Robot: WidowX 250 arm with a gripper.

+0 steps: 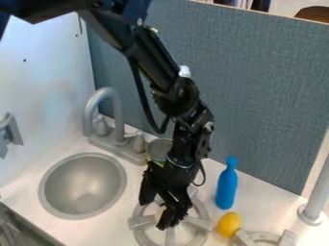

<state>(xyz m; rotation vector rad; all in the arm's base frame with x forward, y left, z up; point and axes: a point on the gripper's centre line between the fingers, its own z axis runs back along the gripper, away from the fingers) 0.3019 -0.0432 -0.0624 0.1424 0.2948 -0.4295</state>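
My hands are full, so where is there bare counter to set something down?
Between the blue bottle and the grey post; also a smaller patch in front, between sink and burner. Crowded around the claw, with a can and yellow object nearby.

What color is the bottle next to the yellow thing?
The bottle is bright blue all over, as the camera view shows.

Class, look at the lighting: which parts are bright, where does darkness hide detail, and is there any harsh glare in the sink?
In the camera view, the counter is bright; the black arm and claw are dark enough that their parts partly merge; the sink shows gentle shading, with no harsh glare.
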